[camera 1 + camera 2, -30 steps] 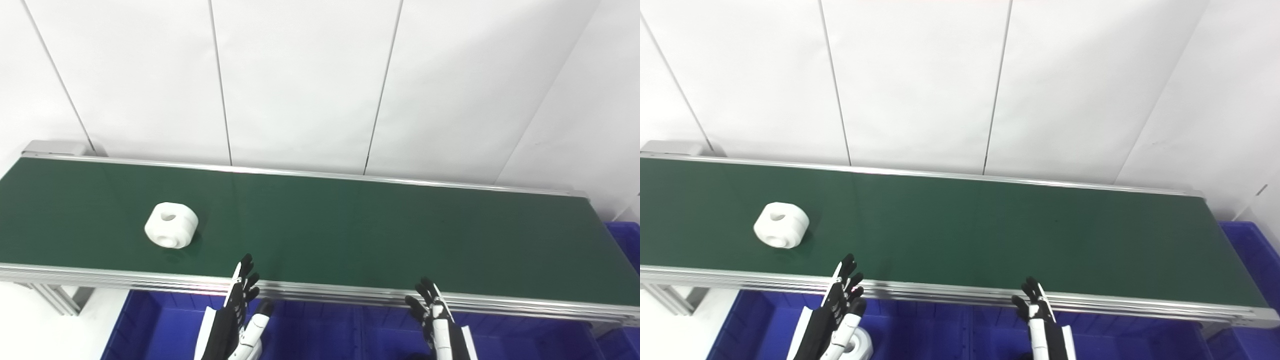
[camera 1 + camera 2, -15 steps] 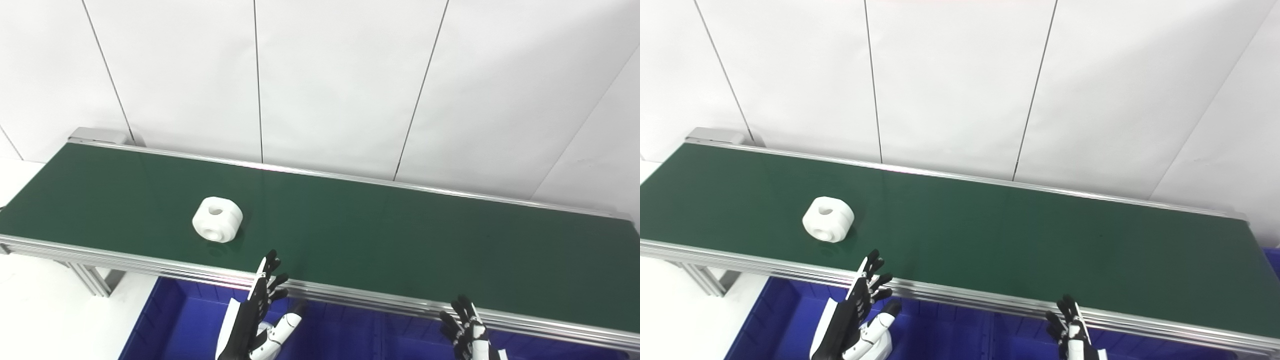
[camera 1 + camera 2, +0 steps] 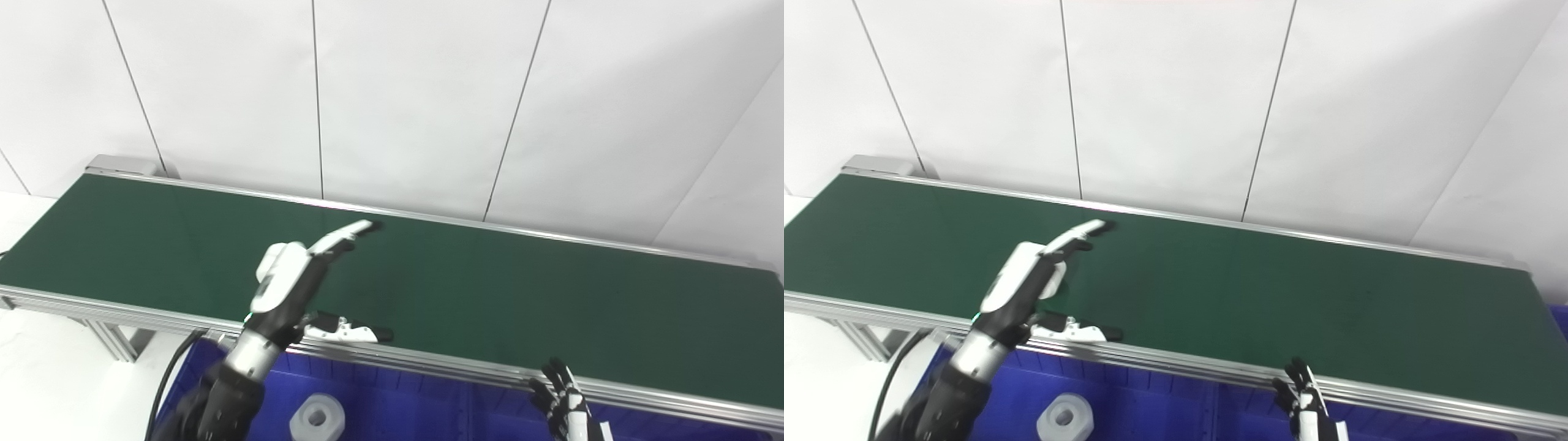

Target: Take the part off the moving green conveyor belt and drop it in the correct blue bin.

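Part (image 3: 1056, 283) is now being covered by the left hand (image 3: 288, 282), risen from frame bottom, fingers spread, not yet gripping; right hand (image 3: 566, 401) waiting open.

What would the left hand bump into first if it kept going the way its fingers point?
Probably the belt's far rail, then the wall. The left hand points across the belt; depth is unclear.

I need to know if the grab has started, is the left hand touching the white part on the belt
Cannot tell. In both eye views the open left hand covers the white part on the belt; no contact or gap shows.
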Available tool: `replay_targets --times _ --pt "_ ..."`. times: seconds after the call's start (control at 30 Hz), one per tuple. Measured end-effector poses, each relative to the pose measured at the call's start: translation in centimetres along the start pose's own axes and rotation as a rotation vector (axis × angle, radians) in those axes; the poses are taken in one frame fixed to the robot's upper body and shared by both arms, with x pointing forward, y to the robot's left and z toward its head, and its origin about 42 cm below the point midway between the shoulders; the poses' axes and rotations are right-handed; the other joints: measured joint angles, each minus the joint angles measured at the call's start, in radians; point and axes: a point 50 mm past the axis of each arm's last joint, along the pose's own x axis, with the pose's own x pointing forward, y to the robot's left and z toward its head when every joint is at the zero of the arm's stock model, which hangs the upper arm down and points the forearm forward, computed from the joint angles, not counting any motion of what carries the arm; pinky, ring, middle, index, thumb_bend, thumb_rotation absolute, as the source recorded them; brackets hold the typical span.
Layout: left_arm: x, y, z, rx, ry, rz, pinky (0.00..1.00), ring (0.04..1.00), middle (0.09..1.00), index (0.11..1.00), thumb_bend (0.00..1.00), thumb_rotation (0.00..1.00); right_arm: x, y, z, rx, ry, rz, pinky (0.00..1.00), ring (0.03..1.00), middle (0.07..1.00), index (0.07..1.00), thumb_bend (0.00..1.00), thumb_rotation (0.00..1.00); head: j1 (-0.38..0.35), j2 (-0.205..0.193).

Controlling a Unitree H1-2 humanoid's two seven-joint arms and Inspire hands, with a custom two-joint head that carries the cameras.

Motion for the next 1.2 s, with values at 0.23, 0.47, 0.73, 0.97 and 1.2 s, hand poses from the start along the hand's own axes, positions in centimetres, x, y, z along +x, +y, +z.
replay_targets --times 0.23,0.47,0.73,0.97,1.2 --pt "4.8 2.4 -0.5 0.254 -0.045 -0.091 0.77 0.81 0.853 0.803 1.0 0.2 0.1 0.1 0.1 -0.011 -0.011 0.007 0.82 0.849 0.922 0.933 0.8 1.0 -0.008 0.002" --pt "7.9 2.2 -2.0 0.346 -0.003 -0.174 0.85 0.863 0.88 0.824 1.0 0.21 0.1 0.5 0.1 -0.02 -0.012 0.018 0.79 0.83 0.899 0.914 0.79 1.0 -0.028 0.006" --pt "8.8 0.3 -4.8 0.362 0.092 -0.253 0.89 0.883 0.884 0.841 0.99 0.21 0.1 0.8 0.4 -0.035 -0.022 0.032 0.77 0.825 0.892 0.916 0.79 1.0 -0.037 0.014" --pt "9.9 -1.4 -5.5 0.341 0.157 -0.276 0.94 0.903 0.899 0.866 0.96 0.23 -0.1 1.2 0.4 -0.046 -0.023 0.045 0.77 0.824 0.893 0.915 0.79 1.0 -0.046 0.021" --pt "9.7 -3.2 -6.2 0.333 0.225 -0.31 0.93 0.908 0.907 0.888 0.94 0.24 -0.3 1.4 0.8 -0.056 -0.036 0.056 0.76 0.82 0.9 0.922 0.8 1.0 -0.054 0.028"
